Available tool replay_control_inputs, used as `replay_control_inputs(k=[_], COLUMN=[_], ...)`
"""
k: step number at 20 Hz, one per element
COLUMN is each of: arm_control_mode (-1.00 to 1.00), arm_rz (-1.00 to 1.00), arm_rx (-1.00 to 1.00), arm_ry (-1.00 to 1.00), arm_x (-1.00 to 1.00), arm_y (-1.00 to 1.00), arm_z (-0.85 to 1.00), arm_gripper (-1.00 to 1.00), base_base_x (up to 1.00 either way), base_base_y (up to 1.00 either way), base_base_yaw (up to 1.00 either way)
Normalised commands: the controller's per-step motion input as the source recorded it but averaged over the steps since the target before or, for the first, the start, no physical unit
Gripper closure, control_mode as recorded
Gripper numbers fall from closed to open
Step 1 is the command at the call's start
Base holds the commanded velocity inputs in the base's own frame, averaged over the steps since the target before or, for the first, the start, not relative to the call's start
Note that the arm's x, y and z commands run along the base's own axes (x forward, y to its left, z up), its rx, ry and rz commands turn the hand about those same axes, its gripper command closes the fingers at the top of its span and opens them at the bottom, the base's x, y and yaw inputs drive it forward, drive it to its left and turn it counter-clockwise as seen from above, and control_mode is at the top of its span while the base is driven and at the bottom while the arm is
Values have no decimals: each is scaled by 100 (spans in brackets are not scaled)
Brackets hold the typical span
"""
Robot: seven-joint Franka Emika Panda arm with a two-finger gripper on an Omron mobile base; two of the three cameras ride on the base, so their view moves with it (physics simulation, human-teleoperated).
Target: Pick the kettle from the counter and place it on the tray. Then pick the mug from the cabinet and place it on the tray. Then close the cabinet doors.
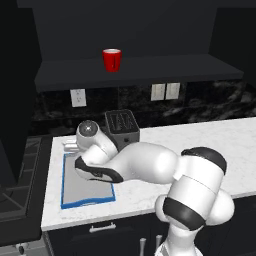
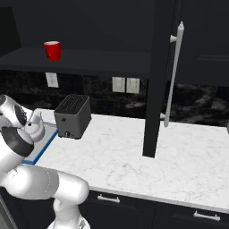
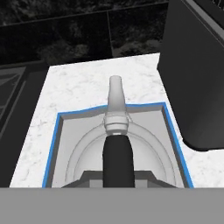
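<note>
We are on the first step: the small rounded silvery-white kettle (image 3: 114,144) sits inside the flat grey tray with the bright blue rim (image 3: 51,142), at the left end of the white marble-patterned counter (image 2: 134,147), just left of the boxy dark grey toaster (image 2: 72,116). Our gripper (image 3: 117,175) seems clamped on the kettle's arched black handle (image 3: 117,159), though its fingertips are hidden. Next we should let go, rise clear, and reach for the small bright red mug (image 1: 112,60) on the dark cabinet shelf (image 1: 150,67).
</note>
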Motion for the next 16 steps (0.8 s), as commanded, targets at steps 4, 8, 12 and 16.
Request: replay_control_inputs(k=[4, 8, 12, 16], arm_control_mode=[-100, -100, -100, -100], arm_rz=[0, 0, -5, -9], arm_rx=[0, 0, 0, 0], arm_ry=[-6, -5, 0, 4], arm_x=[28, 17, 1, 0], arm_y=[15, 16, 10, 4], arm_z=[-1, -1, -15, -13], arm_gripper=[100, 100, 100, 100], base_base_x=[0, 0, 0, 0], base_base_y=[0, 0, 0, 0], base_base_yaw=[0, 0, 0, 0])
